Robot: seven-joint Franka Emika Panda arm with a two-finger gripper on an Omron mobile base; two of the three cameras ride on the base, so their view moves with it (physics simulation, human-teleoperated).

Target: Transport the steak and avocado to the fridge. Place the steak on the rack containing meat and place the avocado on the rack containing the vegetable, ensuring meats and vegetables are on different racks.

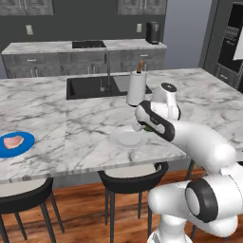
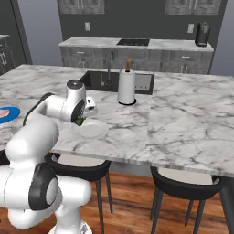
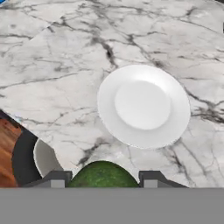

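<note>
Above marble counter, pincer clasping smooth green avocado, round white plate

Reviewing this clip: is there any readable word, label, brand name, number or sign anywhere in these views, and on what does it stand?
None: no text, number or sign can be read in these views.
The white round plate, the upright white paper towel roll, the blue round plate under the raw pink steak and the dark green oval avocado between the gripper fingers are all unmarked.
The black coffee machine shows no legible marking.
</note>
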